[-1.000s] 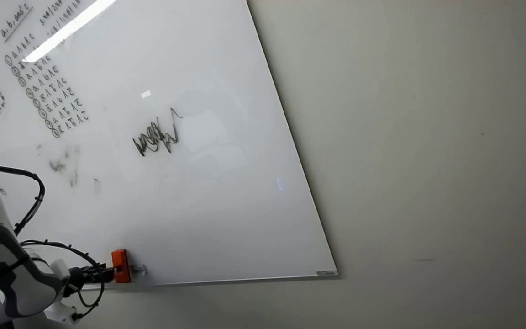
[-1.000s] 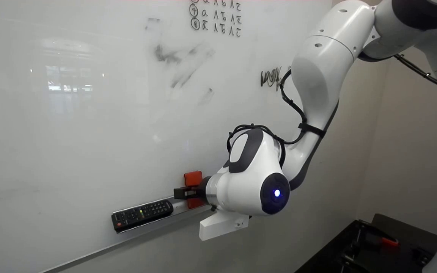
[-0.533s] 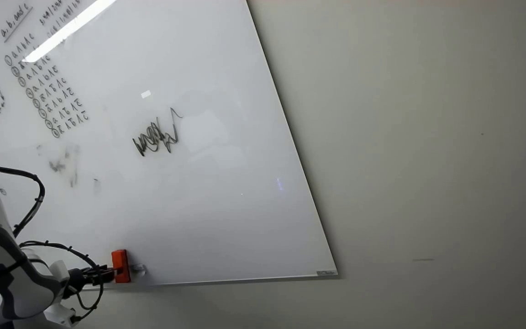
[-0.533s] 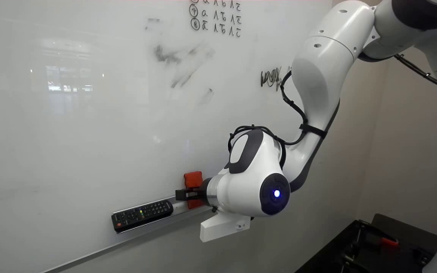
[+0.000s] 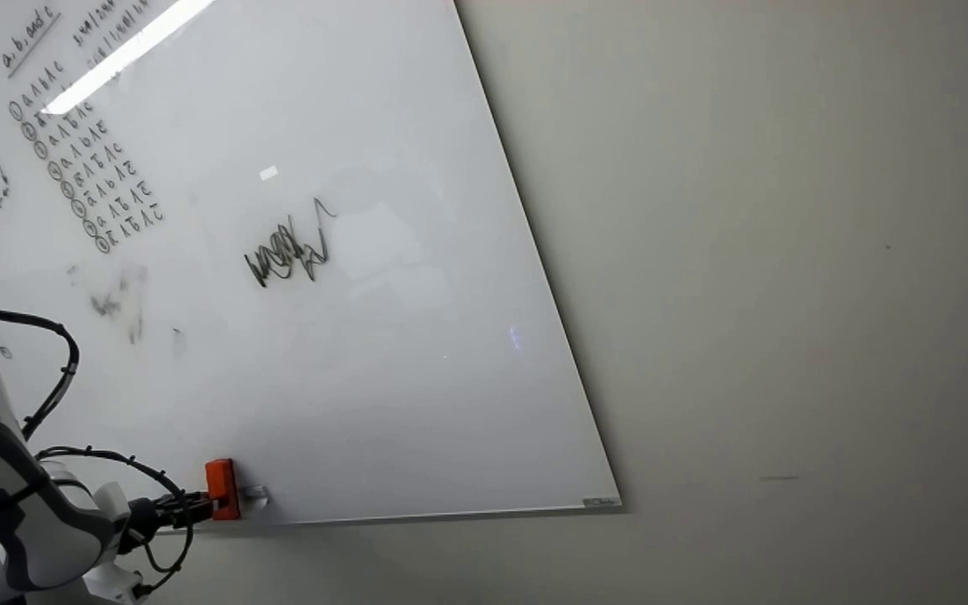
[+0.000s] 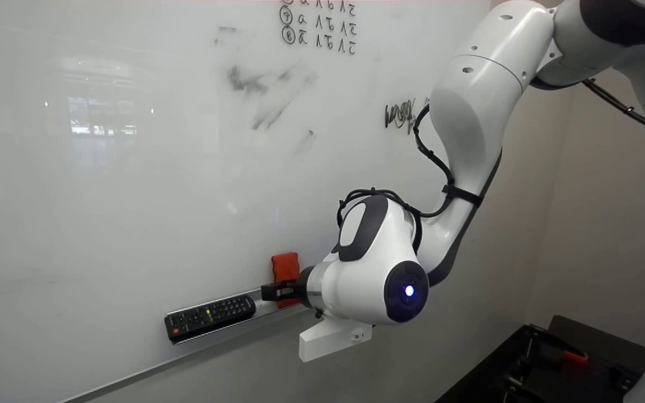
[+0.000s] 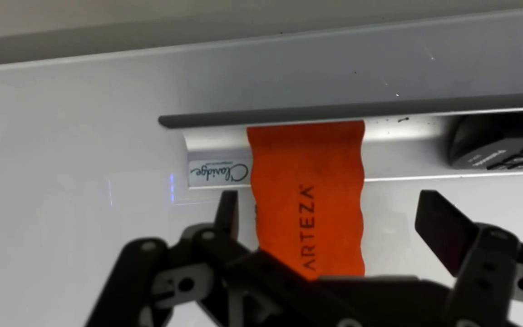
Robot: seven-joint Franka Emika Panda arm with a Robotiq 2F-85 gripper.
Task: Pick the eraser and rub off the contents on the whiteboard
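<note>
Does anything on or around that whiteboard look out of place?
Yes: a remote control lies in the tray along the whiteboard, beside the orange-red eraser, an unusual spot for one. The dark smudges look half-wiped, too. I see nothing spilled or damaged.

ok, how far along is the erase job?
Done: the gripper looks lined up, jaws either side of the eraser in the wrist view.
In hand: the grasp; jaws open, gaps showing both sides, eraser end in the tray.
Left: close, lift, wipe; the black scribble stands unwiped on the whiteboard.
</note>
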